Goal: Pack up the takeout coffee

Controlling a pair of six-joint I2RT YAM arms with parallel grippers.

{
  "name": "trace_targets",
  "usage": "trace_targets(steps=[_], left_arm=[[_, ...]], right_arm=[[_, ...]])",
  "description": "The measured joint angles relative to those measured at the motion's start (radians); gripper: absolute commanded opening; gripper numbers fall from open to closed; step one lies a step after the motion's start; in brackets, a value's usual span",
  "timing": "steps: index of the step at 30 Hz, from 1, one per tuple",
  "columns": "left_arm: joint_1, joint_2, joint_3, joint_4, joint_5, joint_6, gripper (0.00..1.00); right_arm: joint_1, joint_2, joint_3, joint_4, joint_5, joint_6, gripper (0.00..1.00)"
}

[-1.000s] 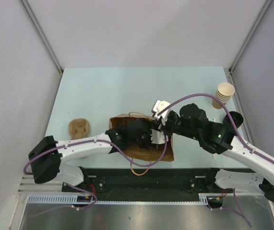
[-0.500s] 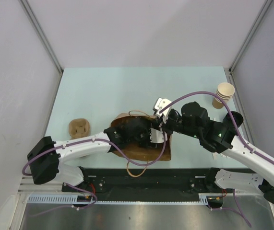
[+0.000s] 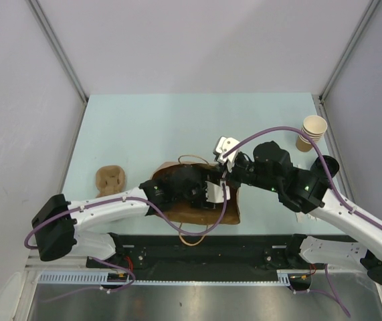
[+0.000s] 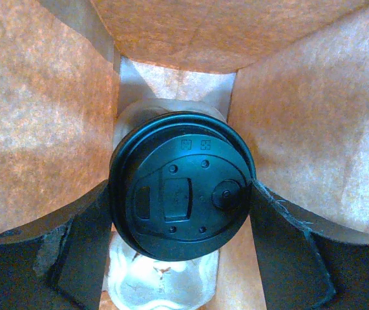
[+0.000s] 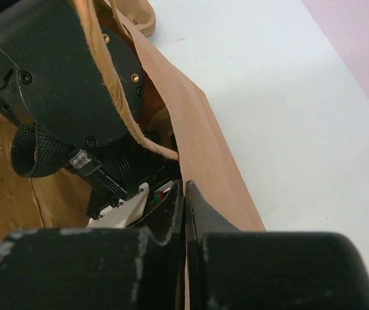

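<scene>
Clasping the black-lidded tan paper cup inside the brown paper bag with the left gripper, pinching its rim with the right gripper to keep it open.

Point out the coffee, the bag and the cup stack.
coffee (image 4: 181, 187), left wrist view, centre of its black lid.
bag (image 4: 313, 129), left wrist view, inner right wall.
cup stack (image 3: 313, 128), top view, mouth of the top cup.

Between the left gripper's fingers, the takeout coffee shows mostly lid, cup wall hidden beneath. Finger bases cut off at the frame's bottom. From above, both are lost inside the brown paper bag. Right gripper's knuckles blurred.
</scene>
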Motion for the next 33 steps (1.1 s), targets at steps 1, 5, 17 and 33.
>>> trace_targets(steps=[1, 5, 17, 33], left_arm=[[0.002, 0.001, 0.000, 0.000, 0.000, -0.002, 0.04], [0.018, 0.021, 0.000, 0.002, 0.016, -0.008, 0.03], [0.104, 0.114, 0.069, -0.040, 0.112, -0.029, 0.02], [0.179, 0.265, 0.269, -0.214, 0.204, -0.045, 0.00]], right_arm=[[-0.002, 0.000, 0.000, 0.000, -0.003, 0.000, 0.00], [-0.015, 0.000, 0.000, 0.000, -0.015, 0.000, 0.00], [-0.152, 0.031, 0.000, 0.022, -0.153, 0.017, 0.00], [-0.378, 0.144, 0.009, 0.109, -0.359, 0.045, 0.00]])
